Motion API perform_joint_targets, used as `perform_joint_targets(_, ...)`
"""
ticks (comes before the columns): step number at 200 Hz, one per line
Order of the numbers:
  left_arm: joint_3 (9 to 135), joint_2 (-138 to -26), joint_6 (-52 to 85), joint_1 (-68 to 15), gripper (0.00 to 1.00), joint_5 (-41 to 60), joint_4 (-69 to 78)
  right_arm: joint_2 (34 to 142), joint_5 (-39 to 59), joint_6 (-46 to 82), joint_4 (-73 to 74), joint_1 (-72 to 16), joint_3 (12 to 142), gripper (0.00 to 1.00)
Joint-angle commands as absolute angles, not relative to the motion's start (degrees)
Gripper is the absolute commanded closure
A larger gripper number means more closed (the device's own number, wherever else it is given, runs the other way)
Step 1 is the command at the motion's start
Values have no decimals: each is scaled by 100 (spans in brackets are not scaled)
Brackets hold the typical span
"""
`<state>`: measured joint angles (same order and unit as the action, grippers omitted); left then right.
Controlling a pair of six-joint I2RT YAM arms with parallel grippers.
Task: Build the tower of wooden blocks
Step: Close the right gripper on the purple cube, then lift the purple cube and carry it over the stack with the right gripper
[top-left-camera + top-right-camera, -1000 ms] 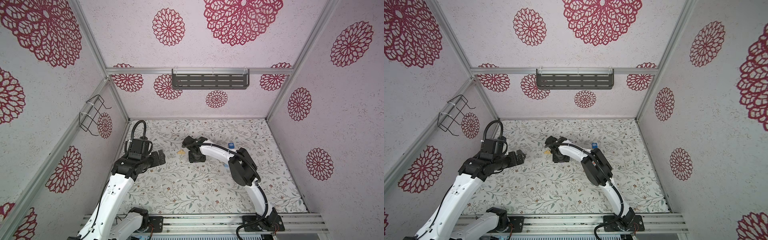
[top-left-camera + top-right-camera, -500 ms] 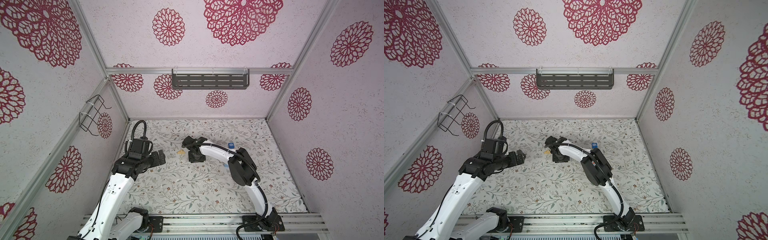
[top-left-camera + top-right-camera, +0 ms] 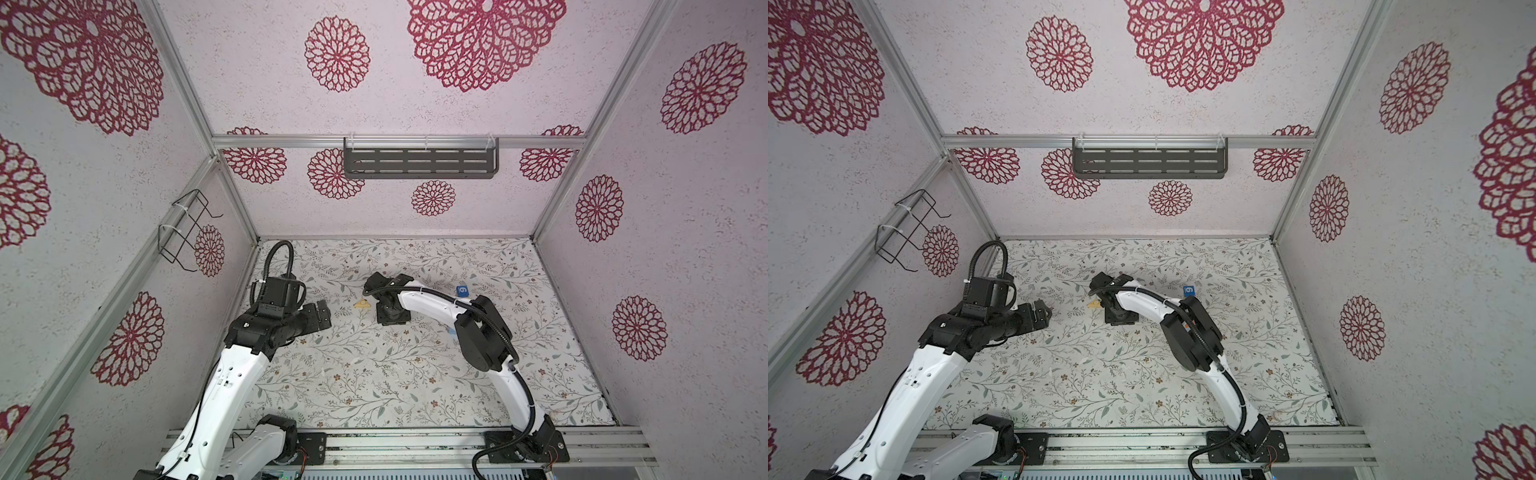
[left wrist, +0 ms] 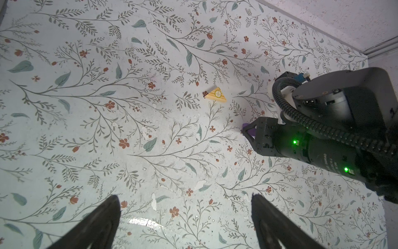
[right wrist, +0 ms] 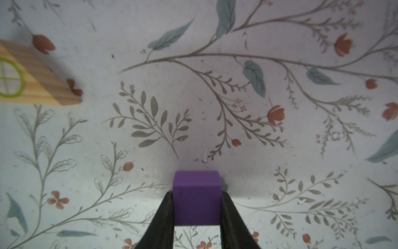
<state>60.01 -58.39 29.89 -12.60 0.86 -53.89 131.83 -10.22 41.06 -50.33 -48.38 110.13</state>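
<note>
No stacked wood block tower shows in any view; only loose blocks lie on the floral mat (image 3: 374, 374). My right gripper (image 5: 197, 194) is shut on a purple cube (image 5: 197, 198) at mat level near the middle of the mat; the cube's tip also shows in the left wrist view (image 4: 248, 131). In both top views that gripper (image 3: 390, 320) (image 3: 1120, 318) points down and hides the cube. A tan triangular block (image 3: 362, 305) (image 4: 216, 94) (image 5: 25, 75) lies flat just left of it. A blue cube marked "6" (image 3: 462, 291) (image 3: 1189, 289) sits behind the right arm. My left gripper (image 4: 185, 197) (image 3: 322, 316) hovers open and empty at the left.
A dark slotted shelf (image 3: 419, 163) hangs on the rear wall and a wire basket (image 3: 185, 232) on the left wall. Patterned walls close in three sides. An aluminium rail (image 3: 415, 444) carrying both arm bases runs along the front edge.
The right jaws have closed in on the purple cube. Both arms stay almost where they were.
</note>
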Motion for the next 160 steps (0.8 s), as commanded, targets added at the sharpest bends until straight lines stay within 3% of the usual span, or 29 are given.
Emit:
perform_joint_targets(1,6056,-5879,2866,-1266,3,144,-5389,13130,-1024,3857,-5532,-4830,11480,73)
perform_joint_targets(160,6419,-6652,3163,-1958,3,6,-5019,12078,-1226,2807,-7710,-4567,13349,73)
